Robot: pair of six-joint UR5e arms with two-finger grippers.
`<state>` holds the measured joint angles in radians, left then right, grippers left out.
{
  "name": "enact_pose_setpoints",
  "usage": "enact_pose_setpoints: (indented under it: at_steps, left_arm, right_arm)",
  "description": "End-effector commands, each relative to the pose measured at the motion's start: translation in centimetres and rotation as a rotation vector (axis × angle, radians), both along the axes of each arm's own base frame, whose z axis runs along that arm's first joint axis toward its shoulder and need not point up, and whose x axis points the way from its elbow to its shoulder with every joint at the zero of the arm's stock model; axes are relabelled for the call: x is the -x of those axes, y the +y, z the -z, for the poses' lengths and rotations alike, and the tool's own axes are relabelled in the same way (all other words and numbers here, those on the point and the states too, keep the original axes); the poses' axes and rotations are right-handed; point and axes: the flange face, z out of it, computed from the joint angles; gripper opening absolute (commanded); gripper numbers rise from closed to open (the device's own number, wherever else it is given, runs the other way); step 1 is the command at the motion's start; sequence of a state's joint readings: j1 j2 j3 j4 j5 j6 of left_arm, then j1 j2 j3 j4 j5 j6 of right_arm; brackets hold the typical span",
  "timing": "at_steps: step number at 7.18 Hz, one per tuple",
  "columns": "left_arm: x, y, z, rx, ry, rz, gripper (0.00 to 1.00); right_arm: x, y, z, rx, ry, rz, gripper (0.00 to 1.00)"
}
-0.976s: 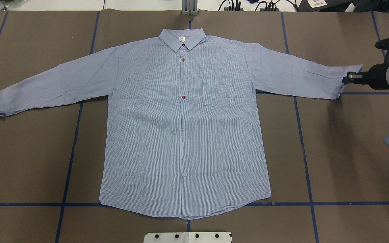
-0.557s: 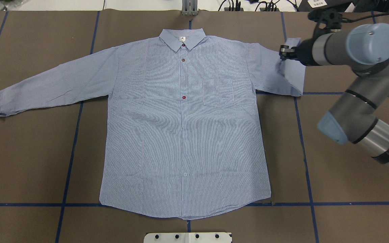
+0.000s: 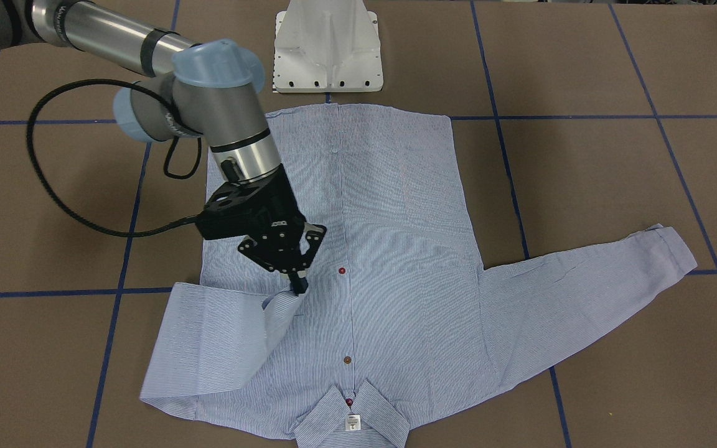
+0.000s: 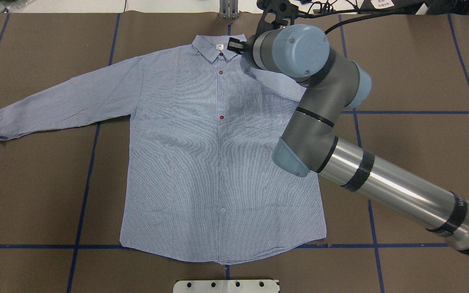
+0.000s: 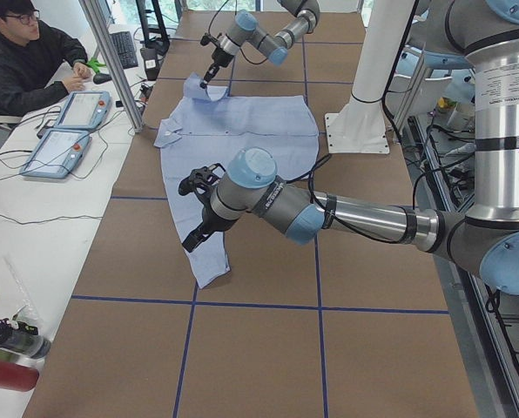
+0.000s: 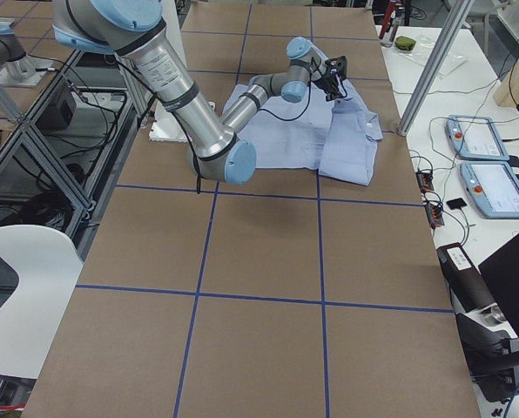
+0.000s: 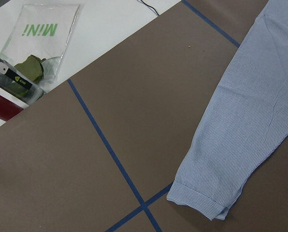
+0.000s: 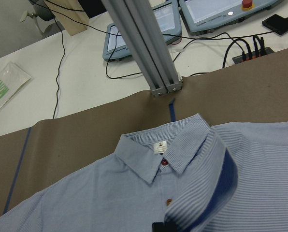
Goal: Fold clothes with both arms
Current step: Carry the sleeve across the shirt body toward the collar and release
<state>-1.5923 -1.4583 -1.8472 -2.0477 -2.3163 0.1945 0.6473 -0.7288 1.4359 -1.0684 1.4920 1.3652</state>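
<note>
Right gripper pinches the shirt's sleeve cuff, folded over the chest near the collar. Left gripper hangs near the other sleeve; can't tell how its jaws stand.

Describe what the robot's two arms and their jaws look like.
Both are round tubes, dark grey and shiny silver, with light blue caps at the joints. The right arm has black bands round its silver section and a black cable looping alongside. The left arm matches it. Each ends in black openwork jaws; the right ones carry small white marks.
</note>
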Motion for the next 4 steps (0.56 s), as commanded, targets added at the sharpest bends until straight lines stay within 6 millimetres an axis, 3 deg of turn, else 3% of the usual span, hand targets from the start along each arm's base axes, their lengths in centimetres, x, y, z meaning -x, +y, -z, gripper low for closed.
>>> enact_pose_setpoints:
  at_steps: [1, 2, 4]
  left_arm:
    - [0.0, -0.1, -0.2, 0.000, -0.001, 0.002, 1.00]
    - [0.0, 0.0, -0.2, 0.000, 0.001, 0.001, 1.00]
    - [0.0, -0.1, -0.5, 0.007, -0.001, 0.002, 1.00]
  right_arm:
    - [8.5, 1.7, 6.0, -0.007, 0.010, -0.002, 0.00]
    - [11.3, 2.2, 7.0, -0.001, 0.035, 0.006, 0.00]
    - [15.3, 5.2, 6.1, 0.003, 0.071, 0.040, 0.00]
